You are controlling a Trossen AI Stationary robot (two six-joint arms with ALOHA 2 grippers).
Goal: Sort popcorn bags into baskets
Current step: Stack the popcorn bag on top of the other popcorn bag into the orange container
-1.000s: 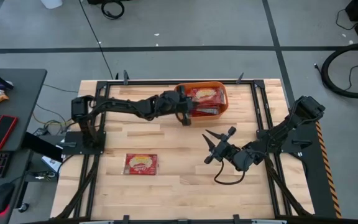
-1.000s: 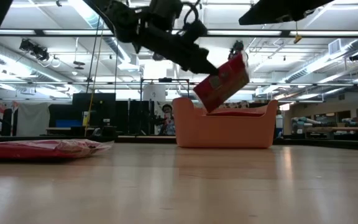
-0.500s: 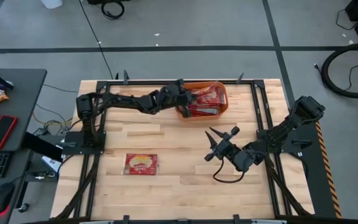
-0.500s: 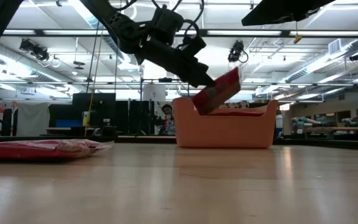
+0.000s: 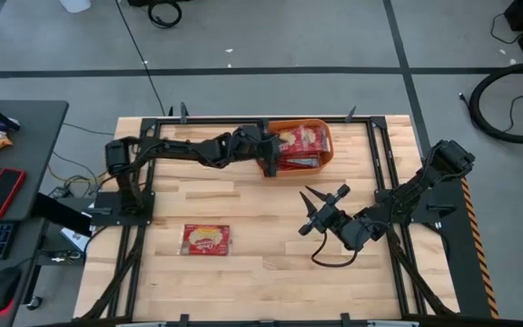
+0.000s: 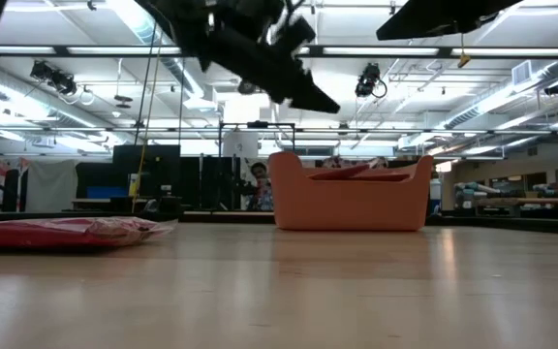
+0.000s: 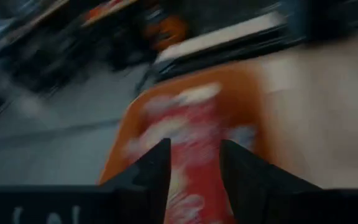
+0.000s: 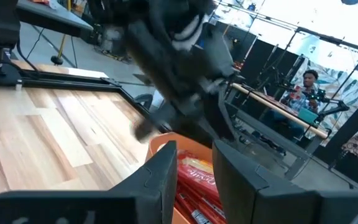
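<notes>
High view: my left gripper (image 5: 269,163) hangs at the tub's (image 5: 327,145) nine-o'clock rim, holding nothing. Several bags (image 5: 300,139) lie stacked in the tub at the table's twelve o'clock. One loose bag (image 5: 206,239) lies flat, print up, toward seven o'clock, well apart from both arms. My right gripper (image 5: 318,211) waits near the table's middle, toward four o'clock, fingers spread, empty.

Low view: the left gripper (image 6: 303,95) is above the tub (image 6: 352,199), touching nothing; bag edges just peek over the rim. The loose bag (image 6: 66,231) lies at nine o'clock, low and slightly puffed. I judge it light, soft and crinkly, with slick film; I would pinch it across a short edge or seam, where the fingers can get under it.

Left wrist view: my fingers (image 7: 156,169) stand parted with a clear gap, nothing between them, and red bags (image 7: 194,143) in the tub (image 7: 129,130) beyond, badly blurred.

Right wrist view: my fingers (image 8: 160,174) are apart, empty; past them the tub (image 8: 161,147) with bags (image 8: 194,177), the left arm over it, and a person (image 8: 304,90) in the room behind.
</notes>
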